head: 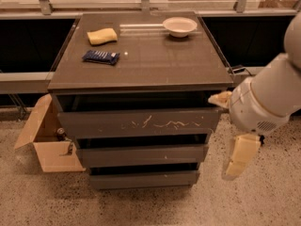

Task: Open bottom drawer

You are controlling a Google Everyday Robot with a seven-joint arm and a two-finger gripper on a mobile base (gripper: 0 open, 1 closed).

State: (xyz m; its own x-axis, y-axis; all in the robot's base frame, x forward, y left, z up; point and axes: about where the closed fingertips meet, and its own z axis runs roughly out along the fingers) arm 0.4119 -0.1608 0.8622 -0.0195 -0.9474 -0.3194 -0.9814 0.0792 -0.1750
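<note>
The bottom drawer (143,179) is the slimmest of three dark grey-brown fronts on the cabinet, and it sits flush and closed just above the floor. Above it are the mid-sized plain front (141,154) and the widest front with white scratch marks (138,122). My white arm (265,98) comes in from the right. My cream gripper (240,157) hangs beside the cabinet's right side just above the height of the cabinet top, apart from the drawers and holding nothing that I can see.
On the cabinet top (155,60) lie a yellow sponge (102,36), a blue packet (100,57) and a white bowl (179,26). An open cardboard box (47,142) stands on the speckled floor at the left. A window rail runs behind.
</note>
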